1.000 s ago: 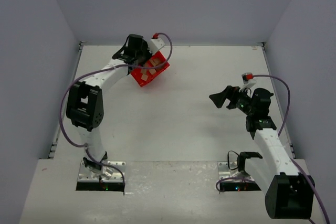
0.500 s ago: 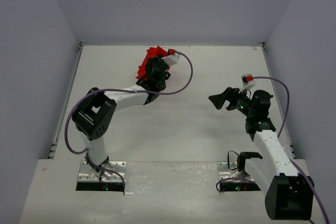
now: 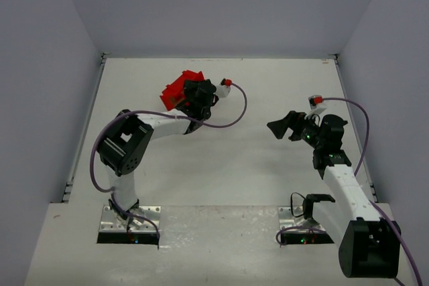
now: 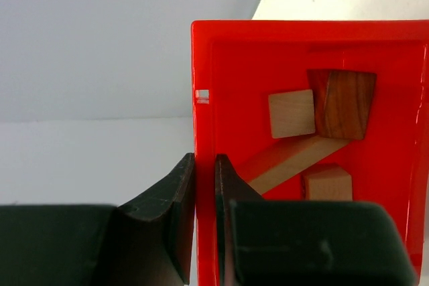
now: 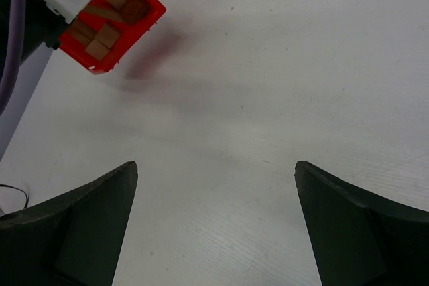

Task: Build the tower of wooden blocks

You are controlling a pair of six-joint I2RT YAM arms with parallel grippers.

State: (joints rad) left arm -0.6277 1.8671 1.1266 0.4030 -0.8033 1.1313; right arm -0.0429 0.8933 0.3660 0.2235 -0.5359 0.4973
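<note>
My left gripper (image 4: pixel 204 165) is shut on the side wall of the red bin (image 4: pixel 234 72), one finger inside and one outside. In the bin lie a pale cube (image 4: pixel 291 113), a dark reddish-brown wedge (image 4: pixel 342 104), a pale slab (image 4: pixel 288 163) and another pale cube (image 4: pixel 327 183). In the top view the bin (image 3: pixel 173 92) is tilted at the back centre-left, with the left gripper (image 3: pixel 191 96) on it. My right gripper (image 3: pixel 280 126) is open and empty at mid-right, facing the bin. The right wrist view shows the bin (image 5: pixel 142 25) held above its shadow, with blocks inside.
The white table (image 3: pixel 228 159) is bounded by grey walls at the back and both sides. A purple cable (image 3: pixel 234 108) loops off the left wrist beside the bin. The right arm's cable (image 3: pixel 362 132) arcs near the right wall.
The left arm has folded in and turned its wrist, carrying the red bin first right, then back left and a little nearer. The right arm has not moved.
</note>
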